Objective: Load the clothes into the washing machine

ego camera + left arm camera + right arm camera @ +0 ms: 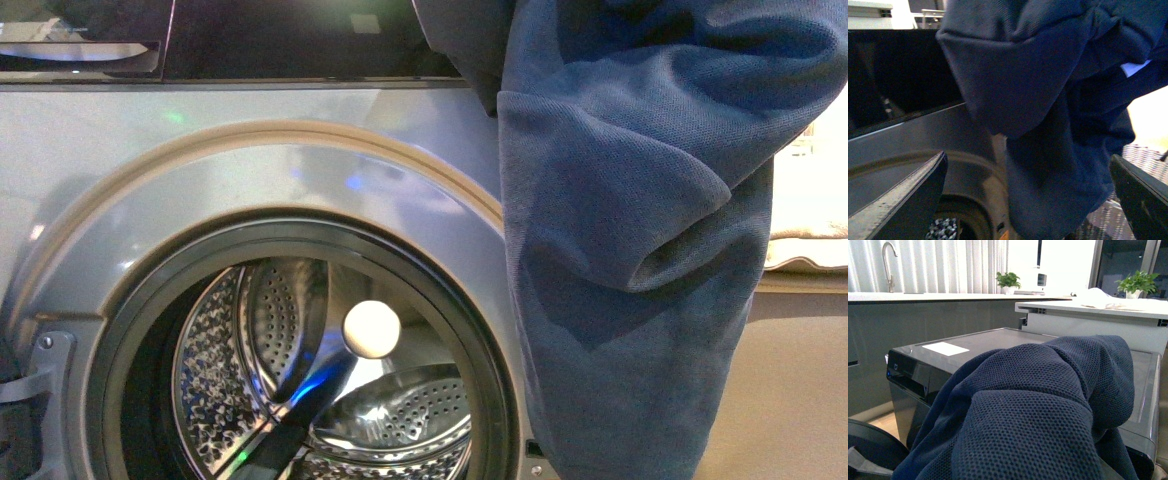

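The clothes (640,230), a limp dark blue garment, hang from the top right of the front view, draped down beside the porthole of the washing machine (250,160). Its door is open and the perforated steel drum (300,390) shows inside. In the left wrist view the clothes (1048,110) dangle between the two spread fingers (908,205) of my open left gripper (1028,200), without touching them. In the right wrist view the clothes (1038,415) fill the foreground and hide my right gripper, which is shut on them, above the machine's top (998,340).
A beige padded cushion (810,240) lies to the right of the machine on a tan surface. A grey counter with a tap (888,260) and potted plants (1008,280) stands behind the machine. A dark round door edge (868,445) shows low in the right wrist view.
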